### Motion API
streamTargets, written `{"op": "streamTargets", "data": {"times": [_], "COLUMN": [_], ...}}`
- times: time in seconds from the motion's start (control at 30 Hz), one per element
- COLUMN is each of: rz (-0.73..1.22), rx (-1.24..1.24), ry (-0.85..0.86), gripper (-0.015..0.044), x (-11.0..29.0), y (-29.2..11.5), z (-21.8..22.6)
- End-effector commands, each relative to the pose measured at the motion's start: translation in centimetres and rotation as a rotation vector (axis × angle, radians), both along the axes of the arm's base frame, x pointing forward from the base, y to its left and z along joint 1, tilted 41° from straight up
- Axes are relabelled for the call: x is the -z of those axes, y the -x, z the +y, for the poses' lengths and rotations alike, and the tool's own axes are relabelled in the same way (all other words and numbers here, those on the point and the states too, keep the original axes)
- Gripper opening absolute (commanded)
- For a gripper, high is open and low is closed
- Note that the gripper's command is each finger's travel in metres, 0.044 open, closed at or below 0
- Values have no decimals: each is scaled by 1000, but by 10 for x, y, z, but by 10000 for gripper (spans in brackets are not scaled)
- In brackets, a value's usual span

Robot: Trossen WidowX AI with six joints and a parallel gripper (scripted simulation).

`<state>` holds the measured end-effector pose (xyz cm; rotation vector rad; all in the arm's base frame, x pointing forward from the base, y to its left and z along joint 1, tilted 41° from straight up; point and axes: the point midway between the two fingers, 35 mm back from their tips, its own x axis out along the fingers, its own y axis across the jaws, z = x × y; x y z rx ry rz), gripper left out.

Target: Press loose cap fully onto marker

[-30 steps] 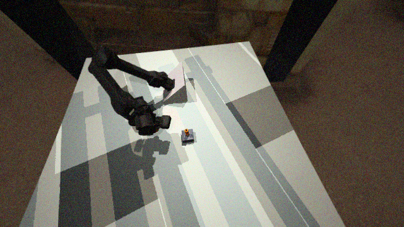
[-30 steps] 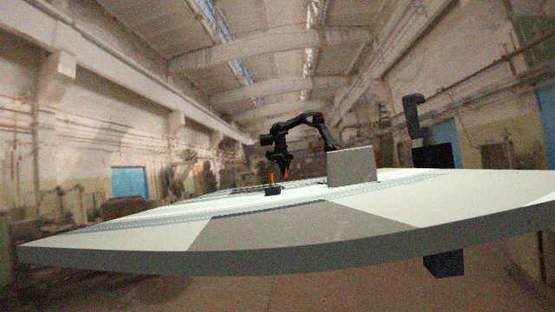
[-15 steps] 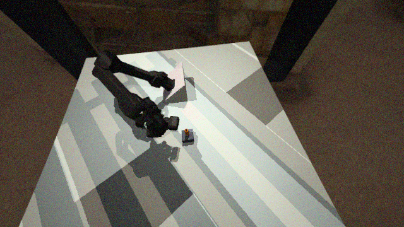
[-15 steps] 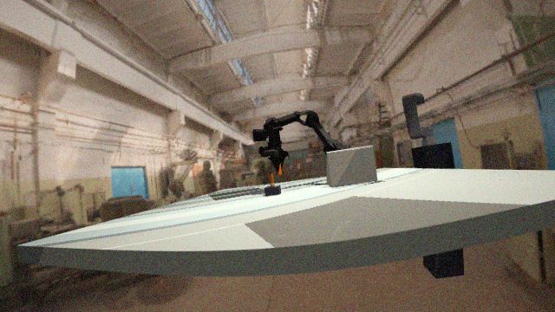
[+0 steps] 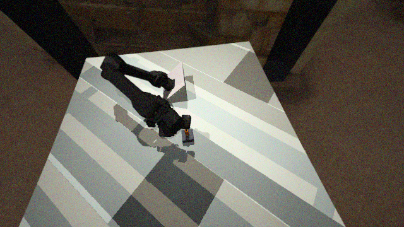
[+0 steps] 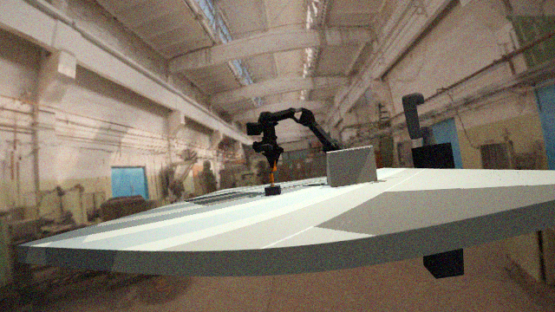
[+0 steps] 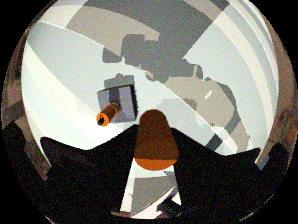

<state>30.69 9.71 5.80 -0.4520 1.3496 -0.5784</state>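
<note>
An orange marker (image 5: 187, 132) (image 6: 271, 178) (image 7: 107, 115) stands upright in a small dark grey holder block (image 5: 188, 140) (image 6: 272, 191) (image 7: 124, 99) near the middle of the table. My gripper (image 5: 186, 122) (image 6: 271, 157) (image 7: 153, 129) is shut on the cap (image 7: 154, 137) (image 6: 274, 165), a brown piece with an orange rim. It holds the cap pointing down, a little above the marker's tip. In the wrist view the marker lies to the left of the cap, not in line under it. In the top view the fingers hide the cap.
A pale grey block (image 5: 178, 82) (image 6: 351, 165) stands on the striped table (image 5: 252, 151) (image 6: 390, 208) behind the holder, close to the arm's forearm. A black post (image 6: 412, 114) on a black box (image 6: 435, 155) stands at the table's far side.
</note>
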Motion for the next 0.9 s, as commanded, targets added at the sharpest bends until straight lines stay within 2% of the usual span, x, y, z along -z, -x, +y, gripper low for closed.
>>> {"op": "streamTargets", "data": {"times": [0.0,0.47,0.87], "rz": [-3,-12,-13], "rx": [5,22,22], "ry": [-4,15,16], "gripper": [0,0,0], "x": [4,23,29], "y": [-1,3,3], "z": [15,60,57]}}
